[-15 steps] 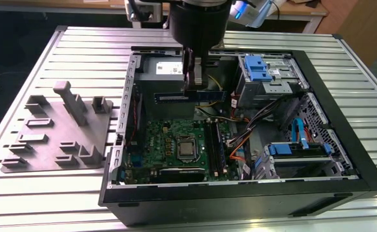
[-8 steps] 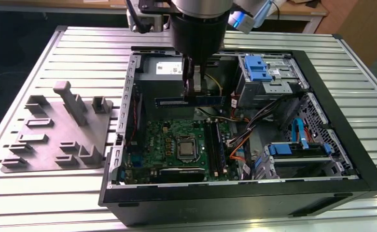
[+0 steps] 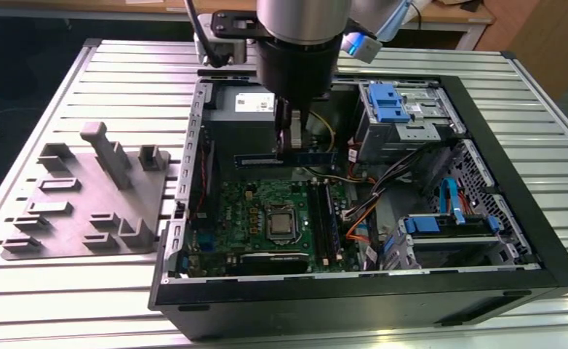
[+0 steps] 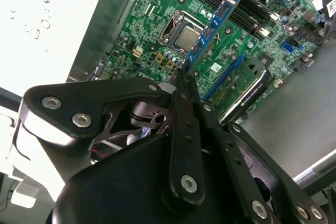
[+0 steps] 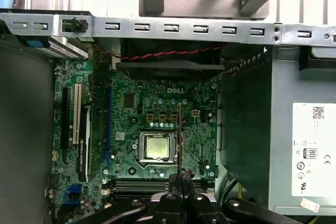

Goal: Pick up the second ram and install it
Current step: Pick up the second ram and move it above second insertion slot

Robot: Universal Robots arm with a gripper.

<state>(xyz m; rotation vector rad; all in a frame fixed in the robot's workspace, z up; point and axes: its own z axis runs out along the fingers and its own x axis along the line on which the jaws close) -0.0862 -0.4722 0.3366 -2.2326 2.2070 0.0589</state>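
Note:
The second ram (image 3: 286,158), a thin blue stick with black chips, hangs level above the green motherboard (image 3: 240,211) inside the open computer case. My gripper (image 3: 294,144) is shut on it near its middle, coming straight down from above. In the second wrist view the ram (image 4: 212,24) reaches out from the closed fingertips (image 4: 181,80) over the silver processor (image 4: 187,38). The first wrist view shows the ram edge-on (image 5: 179,129) beside the processor (image 5: 156,147), with my gripper (image 5: 181,174) below it. The black slot rails (image 3: 324,218) lie on the exterior view's right of the processor.
A grey holder fixture (image 3: 89,196) sits on the slatted table at the exterior view's left. Inside the case are a power supply (image 3: 249,102), drive cages with blue clips (image 3: 393,102), orange and black cables (image 3: 359,218), and the black case walls (image 3: 516,182).

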